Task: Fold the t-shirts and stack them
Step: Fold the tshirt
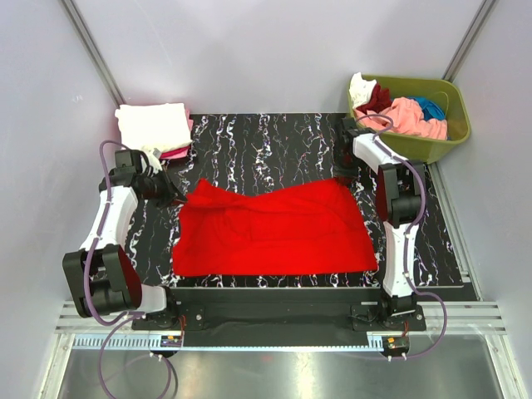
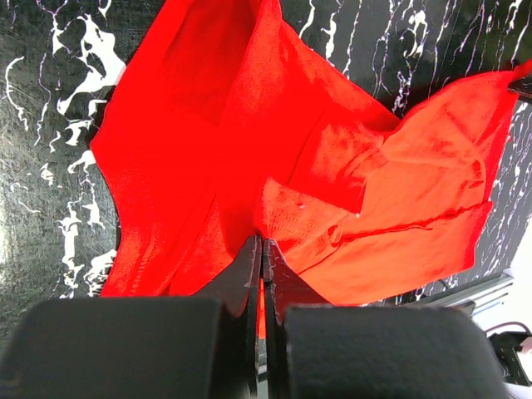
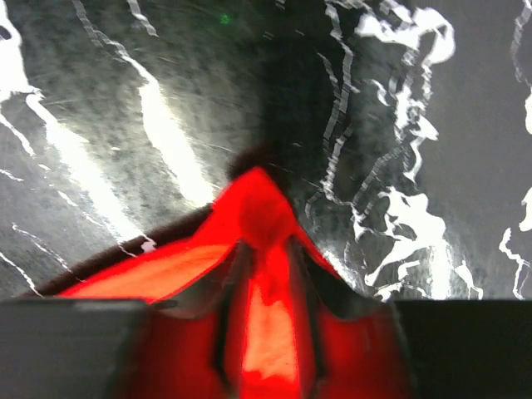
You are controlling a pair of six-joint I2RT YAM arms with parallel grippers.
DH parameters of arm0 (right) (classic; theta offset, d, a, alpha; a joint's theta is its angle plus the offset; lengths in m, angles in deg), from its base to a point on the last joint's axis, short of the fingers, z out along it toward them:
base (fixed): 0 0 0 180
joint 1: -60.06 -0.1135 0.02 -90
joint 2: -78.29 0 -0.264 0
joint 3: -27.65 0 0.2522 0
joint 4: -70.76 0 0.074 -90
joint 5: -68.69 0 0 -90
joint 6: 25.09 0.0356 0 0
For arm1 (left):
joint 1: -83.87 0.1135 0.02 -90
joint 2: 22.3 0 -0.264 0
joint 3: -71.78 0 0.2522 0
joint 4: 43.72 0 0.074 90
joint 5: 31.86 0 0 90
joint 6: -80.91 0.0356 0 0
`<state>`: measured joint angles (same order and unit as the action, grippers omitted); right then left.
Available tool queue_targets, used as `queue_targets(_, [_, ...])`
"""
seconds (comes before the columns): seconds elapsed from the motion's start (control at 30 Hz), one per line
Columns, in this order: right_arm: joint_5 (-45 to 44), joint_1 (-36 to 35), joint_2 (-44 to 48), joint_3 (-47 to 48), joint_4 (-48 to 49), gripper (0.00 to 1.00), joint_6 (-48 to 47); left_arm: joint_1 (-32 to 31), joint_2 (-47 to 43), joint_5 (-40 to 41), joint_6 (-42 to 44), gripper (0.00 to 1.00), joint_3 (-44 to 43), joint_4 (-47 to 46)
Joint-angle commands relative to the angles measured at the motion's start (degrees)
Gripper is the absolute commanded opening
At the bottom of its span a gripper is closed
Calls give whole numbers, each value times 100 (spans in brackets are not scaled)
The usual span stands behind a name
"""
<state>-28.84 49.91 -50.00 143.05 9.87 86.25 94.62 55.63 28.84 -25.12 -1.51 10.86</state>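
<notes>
A bright red t-shirt (image 1: 274, 233) lies spread out on the black marbled table (image 1: 266, 141). My left gripper (image 1: 179, 198) is at the shirt's far left corner. In the left wrist view it (image 2: 263, 245) is shut on a fold of the red cloth (image 2: 332, 166). At the far right corner is my right gripper (image 1: 343, 176). Its wrist view, which is blurred, shows the gripper (image 3: 266, 245) shut on a bunched corner of the shirt (image 3: 258, 208). A folded cream-white t-shirt (image 1: 154, 125) sits on a pink one (image 1: 179, 152) at the table's far left.
An olive-green bin (image 1: 455, 125) stands at the far right and holds crumpled pink (image 1: 411, 116), dark red (image 1: 378, 96), teal (image 1: 431, 106) and white cloth. Grey walls close in both sides. The shirt's near hem lies along the table's front edge.
</notes>
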Motion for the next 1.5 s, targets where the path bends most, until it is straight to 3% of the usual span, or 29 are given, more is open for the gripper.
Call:
queue_targets(0.0, [-478,286,-512,522,1523,23,-174,42,-252,-6,74,0,-41,-127])
queue_targets(0.03, [-417,286,-548,558,1497,16,-157,33,-278,3,74,0,-50,-118])
queue_targets(0.13, [-372,286,-452,418,1593,9,-166,59,-375,56,56,0,-138,-4])
queue_targets(0.17, [-363,286,-417,391,1602,1,-174,68,-410,99,48,0,-190,22])
queue_targets(0.4, [-275,286,58,154,1550,2,-148,77,-604,-23,-102,0,-314,76])
queue_targets(0.47, [-284,286,181,136,1471,12,-148,77,-551,-145,-128,0,-340,6])
queue_targets(0.5, [-275,286,208,128,1444,46,-148,77,-516,-172,-146,0,-358,-30])
queue_targets(0.53, [-284,286,260,136,1418,57,-148,77,-498,-190,-128,0,-471,-4])
queue_targets(0.6, [-241,286,331,110,1382,67,-131,86,-446,115,46,0,-708,310])
queue_targets(0.73, [-12,277,472,109,1470,69,-43,182,-445,829,197,0,-1367,743])
queue_targets(0.93, [217,268,60,776,1269,69,89,332,-401,1171,197,0,-1360,840])
queue_targets(1.23, [533,233,-521,1612,1128,66,221,578,-305,1155,197,0,-1193,761])
queue_targets(1.47, [937,-39,-636,1499,1443,64,63,569,-234,970,179,0,-1017,629])
